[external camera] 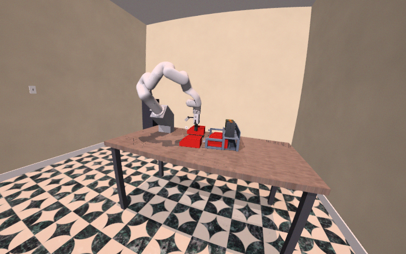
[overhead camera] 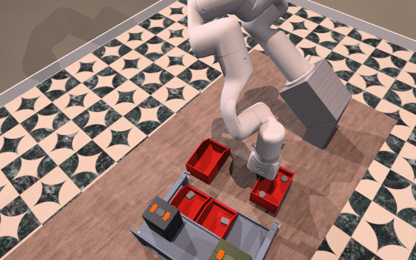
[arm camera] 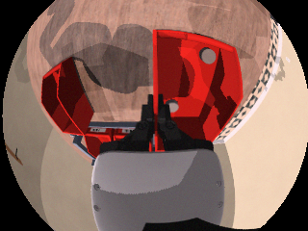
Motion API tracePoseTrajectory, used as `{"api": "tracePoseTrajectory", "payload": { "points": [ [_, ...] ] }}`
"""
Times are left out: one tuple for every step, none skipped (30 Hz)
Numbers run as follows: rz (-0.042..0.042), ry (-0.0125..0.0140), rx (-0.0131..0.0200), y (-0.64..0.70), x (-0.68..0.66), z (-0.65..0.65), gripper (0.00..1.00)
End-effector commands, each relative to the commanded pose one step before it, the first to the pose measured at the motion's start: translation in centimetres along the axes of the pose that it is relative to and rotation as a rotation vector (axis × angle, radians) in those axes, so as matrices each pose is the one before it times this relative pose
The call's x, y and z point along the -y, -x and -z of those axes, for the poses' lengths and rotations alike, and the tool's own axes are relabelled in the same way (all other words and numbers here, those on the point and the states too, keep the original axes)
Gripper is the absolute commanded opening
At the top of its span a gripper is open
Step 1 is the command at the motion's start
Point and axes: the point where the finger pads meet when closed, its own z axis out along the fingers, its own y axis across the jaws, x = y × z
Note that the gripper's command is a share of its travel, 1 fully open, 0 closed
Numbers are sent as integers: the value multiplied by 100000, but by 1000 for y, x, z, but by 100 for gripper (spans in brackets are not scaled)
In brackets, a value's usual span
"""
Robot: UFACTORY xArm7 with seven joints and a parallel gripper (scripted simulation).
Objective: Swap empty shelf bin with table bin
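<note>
My gripper [overhead camera: 264, 179] [external camera: 195, 129] [arm camera: 155, 102] is shut on a side wall of the red bin with parts [overhead camera: 262, 202] [external camera: 191, 130] [arm camera: 172, 58], which hangs roughly level above the table. Two round grey parts [overhead camera: 284, 178] [arm camera: 208, 55] lie in it, one near each end. The empty red bin [overhead camera: 197, 173] [external camera: 191, 142] [arm camera: 67, 98] stands on its base on the table, apart from the held bin and off the shelf. The grey-blue shelf [overhead camera: 270, 242] [external camera: 213, 139] has a vacant place [overhead camera: 248, 227] at its right end in the top view.
Two red bins [overhead camera: 188, 205] [overhead camera: 214, 219], each with a grey block inside, stand side by side on the shelf. A dark case [overhead camera: 161, 218] [external camera: 229, 129] with orange latches and a green case [overhead camera: 229, 248] stand on the shelf's upper board. Posts rise at the shelf's front corners.
</note>
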Motion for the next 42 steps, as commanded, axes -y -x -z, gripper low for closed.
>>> {"api": "tracePoseTrajectory", "payload": {
  "points": [
    [51,261,369,144,-289,168,0],
    [0,0,0,0,0,0,0],
    [0,0,0,0,0,0,0],
    [0,0,0,0,0,0,0],
    [0,0,0,0,0,0,0],
    [0,0,0,0,0,0,0],
    [0,0,0,0,0,0,0],
    [0,0,0,0,0,0,0],
    [0,0,0,11,0,0,0],
    [0,0,0,68,-1,0,0],
    [0,0,0,160,-3,1,0],
    [0,1,-1,263,-4,2,0],
    [0,-1,1,359,-6,2,0],
    [0,0,0,436,-7,3,0],
    [0,0,0,482,-8,3,0],
    [0,0,0,494,-8,3,0],
    [0,0,0,472,-8,3,0],
    [0,0,0,0,0,0,0],
    [0,0,0,0,0,0,0],
    [0,0,0,418,-7,2,0],
    [0,1,-1,339,-5,2,0],
    [0,-1,1,245,-4,1,0],
    [0,0,0,147,-2,1,0],
    [0,0,0,63,-1,0,0],
    [0,0,0,10,0,0,0],
    [0,0,0,0,0,0,0],
    [0,0,0,0,0,0,0],
    [0,0,0,0,0,0,0],
    [0,0,0,0,0,0,0],
    [0,0,0,0,0,0,0],
    [0,0,0,0,0,0,0],
    [0,0,0,0,0,0,0],
    [0,0,0,0,0,0,0],
    [0,0,0,0,0,0,0],
    [0,0,0,0,0,0,0],
    [0,0,0,0,0,0,0],
    [0,-1,-20,1,0,1,0],
    [-2,-3,-132,6,1,6,0],
    [-5,-6,-324,14,2,14,0],
    [-7,-4,-570,23,3,26,0],
    [-3,9,-845,31,2,39,0],
    [7,38,-1129,34,-1,55,0]
  ]
}}
